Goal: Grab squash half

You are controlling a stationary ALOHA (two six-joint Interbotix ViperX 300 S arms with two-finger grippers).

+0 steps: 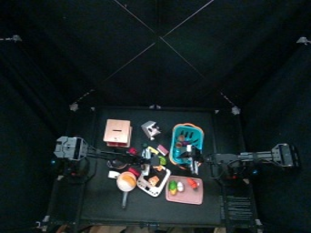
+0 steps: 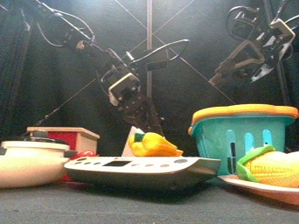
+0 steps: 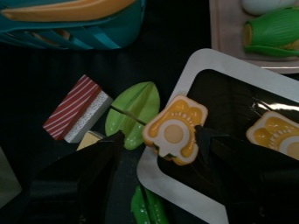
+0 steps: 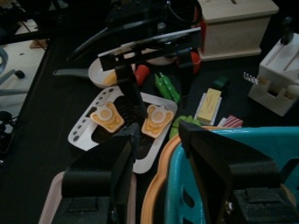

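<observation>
Your left gripper [image 3: 176, 144] is clenched on the squash half [image 3: 176, 131], an orange piece with a pale yellow centre, its jaws pinching the piece from both sides right at the edge of the grey-rimmed black tray [image 3: 222, 96]. In the top view the squash half sits near the middle of the surface [image 1: 91, 123], at about 7 o'clock from the teal basket's [image 1: 188, 146] inner side, with your left arm reaching in across the clutter. A second squash piece [image 3: 274, 131] lies on the same tray, at roughly 3 o'clock from the held one in the left wrist view. Just off the tray's edge you have a green leaf [image 3: 131, 109] and, beside it, a red-and-white striped slice [image 3: 73, 107]. A corn cob [image 3: 271, 35] rests on a pink plate [image 3: 222, 31] near the basket. From the front view, a yellow pepper [image 2: 155, 144] stands behind the tray, a white pot [image 2: 33, 162] sits at 9 o'clock, and the basket with its orange rim stands at 3 o'clock. Your right gripper [image 4: 158, 166] hangs raised above the basket with its jaws spread apart, grasping nothing.
</observation>
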